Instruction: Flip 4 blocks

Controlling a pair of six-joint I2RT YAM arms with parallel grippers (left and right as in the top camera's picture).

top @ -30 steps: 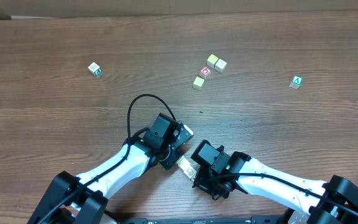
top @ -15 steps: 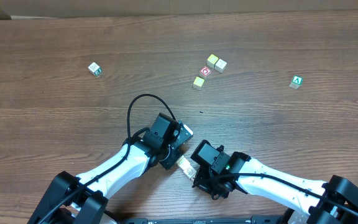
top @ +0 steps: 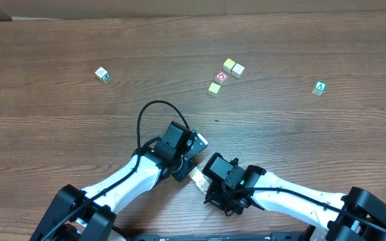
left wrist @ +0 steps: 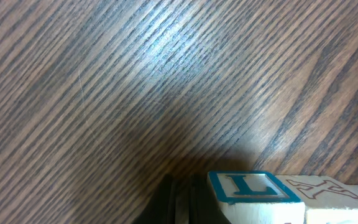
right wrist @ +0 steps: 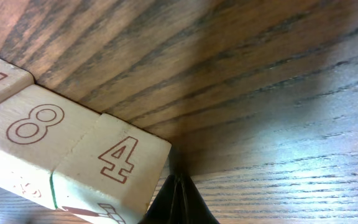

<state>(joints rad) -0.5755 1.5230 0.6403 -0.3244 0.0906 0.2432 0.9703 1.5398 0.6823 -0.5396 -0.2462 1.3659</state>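
My right gripper closed, moved a little nearer my left gripper than before, just beside the block marked 4, left gripper closed, unmoved

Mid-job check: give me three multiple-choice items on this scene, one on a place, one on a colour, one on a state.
1. Where is the red-ring cube? A) alone at far left B) in the cluster with three pale cubes C) between the grippers
2. What colour frames the letter on the L block? A) red B) yellow C) blue
3. How is the right gripper? A) wide open B) shut, empty C) shut on a cube
Answers: B, overhead shows it among them; C, the left wrist view shows a blue border; B, its fingers meet beside the 4 block, nothing between.
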